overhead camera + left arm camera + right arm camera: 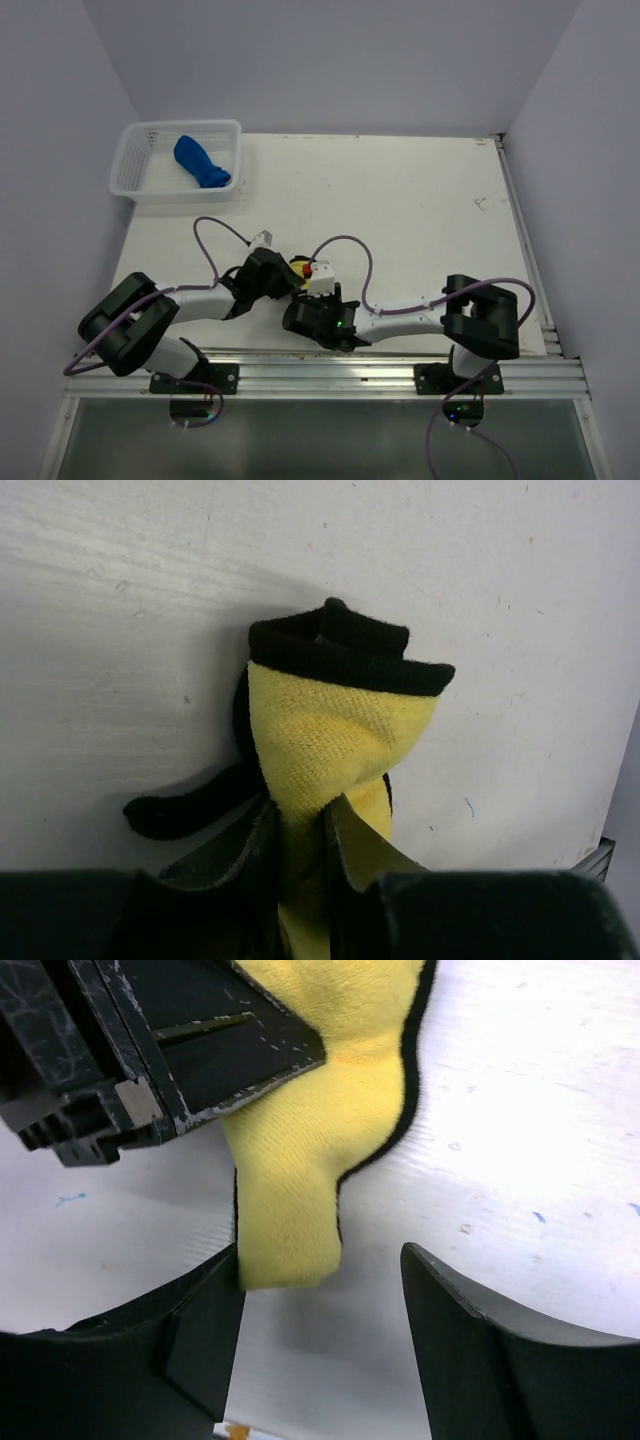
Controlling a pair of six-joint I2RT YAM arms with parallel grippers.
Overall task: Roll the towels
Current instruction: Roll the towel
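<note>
A yellow towel with black trim [330, 730] lies bunched on the white table. My left gripper [300, 825] is shut on its lower part; in the top view [285, 278] the towel shows only as a small yellow patch [298, 266] between the two grippers. My right gripper [320, 1290] is open, and the towel's loose yellow end [290, 1230] lies between its fingers, against the left finger [200, 1330]. The left gripper's black body [170, 1040] fills the upper left of the right wrist view. A rolled blue towel [201, 162] lies in the basket.
A white mesh basket [135, 170] stands at the far left corner of the table [400, 210]. Purple cables loop from both wrists over the table's near half. A metal rail [330, 375] runs along the near edge. Walls close in on three sides.
</note>
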